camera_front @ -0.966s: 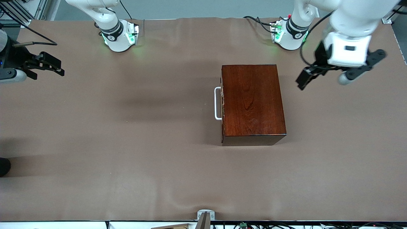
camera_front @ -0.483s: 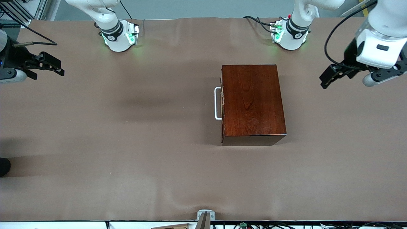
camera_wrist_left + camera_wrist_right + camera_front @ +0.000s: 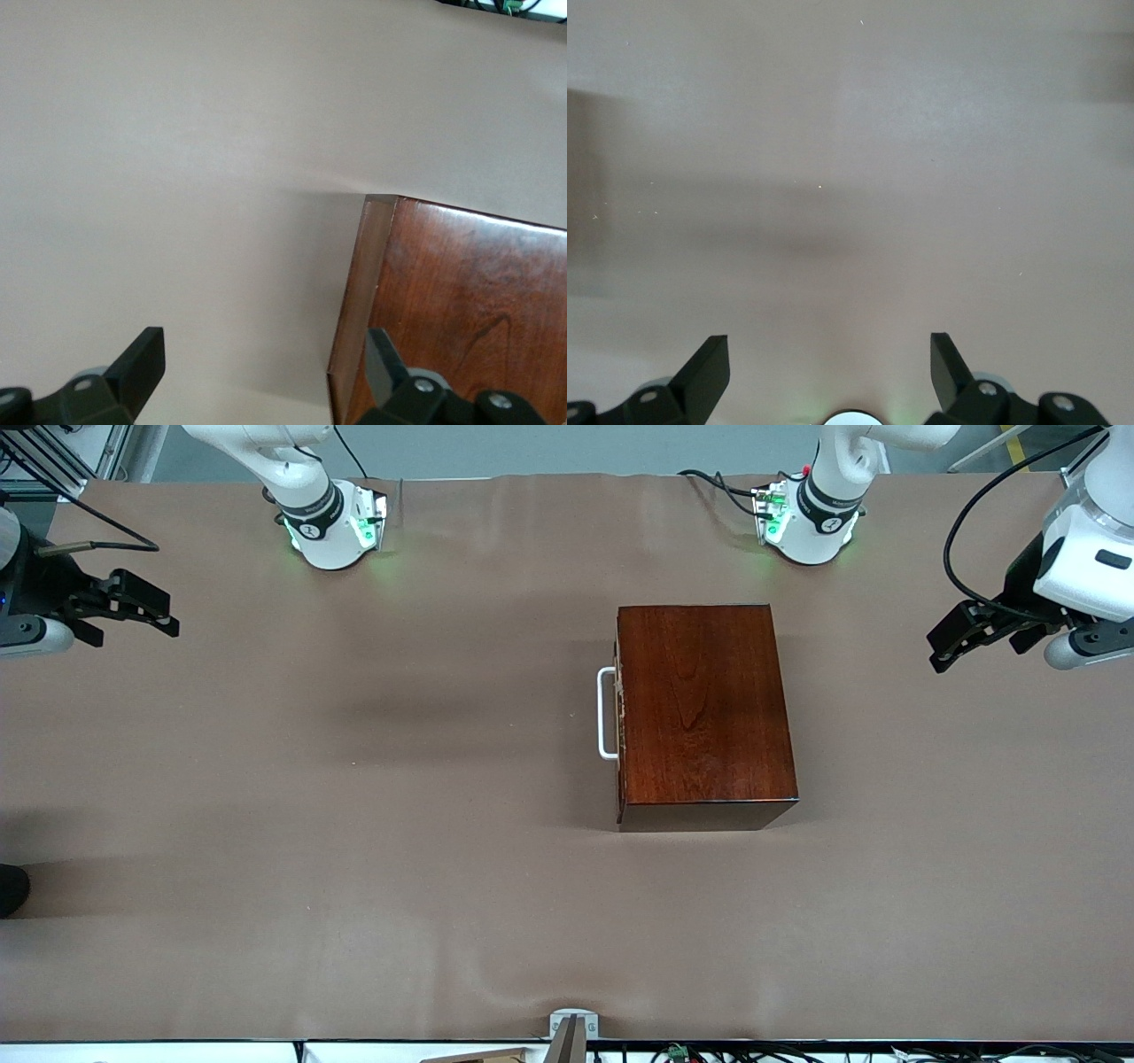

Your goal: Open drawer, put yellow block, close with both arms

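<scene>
The dark mahogany box (image 3: 704,708) stands mid-table, and a corner of it shows in the left wrist view (image 3: 469,310). Its drawer is shut. The drawer's white bar handle (image 3: 605,713) faces the right arm's end of the table. The yellow block is out of view. My left gripper (image 3: 961,638) hangs open and empty over bare table at the left arm's end, apart from the box. Its fingers (image 3: 142,359) are spread wide. My right gripper (image 3: 133,607) waits open and empty over the right arm's end of the table, and bare table shows between its fingers (image 3: 709,363).
The table is covered in a brown cloth (image 3: 354,824). The two arm bases (image 3: 332,527) (image 3: 806,522) stand at the edge farthest from the front camera. A small metal bracket (image 3: 571,1027) sits at the nearest edge.
My left gripper has moved away from the box toward the left arm's end of the table. The right arm and the box have not moved.
</scene>
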You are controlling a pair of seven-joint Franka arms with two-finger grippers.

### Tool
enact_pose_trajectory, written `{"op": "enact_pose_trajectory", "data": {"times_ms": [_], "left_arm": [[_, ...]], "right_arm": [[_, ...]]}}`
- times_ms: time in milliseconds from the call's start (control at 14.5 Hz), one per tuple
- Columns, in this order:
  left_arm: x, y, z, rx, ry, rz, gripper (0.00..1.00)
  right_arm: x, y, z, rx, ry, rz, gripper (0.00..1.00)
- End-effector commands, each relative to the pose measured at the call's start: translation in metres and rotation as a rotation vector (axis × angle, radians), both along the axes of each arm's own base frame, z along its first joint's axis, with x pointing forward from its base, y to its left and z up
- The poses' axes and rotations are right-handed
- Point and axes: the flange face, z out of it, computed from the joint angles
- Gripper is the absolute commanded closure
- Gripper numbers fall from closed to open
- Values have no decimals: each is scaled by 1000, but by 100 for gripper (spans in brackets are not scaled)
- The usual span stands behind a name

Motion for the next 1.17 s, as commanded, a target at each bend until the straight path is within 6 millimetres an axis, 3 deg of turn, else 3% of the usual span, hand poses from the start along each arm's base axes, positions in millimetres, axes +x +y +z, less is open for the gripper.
{"op": "enact_pose_trajectory", "data": {"times_ms": [0,483,759,1103], "left_arm": [[-5,9,5,15,-1,-50,0],[-11,15,-6,5,30,-64,0],[-15,24,-2,-45,56,-79,0],[-15,22,10,-37,58,-101,0]], "right_arm": [[-3,-3,3,-10,-8,10,0],[-3,-5,2,-11,-8,7,0],[-2,-6,6,-11,-15,5,0],[1,-7,13,-33,-57,4,0]]}}
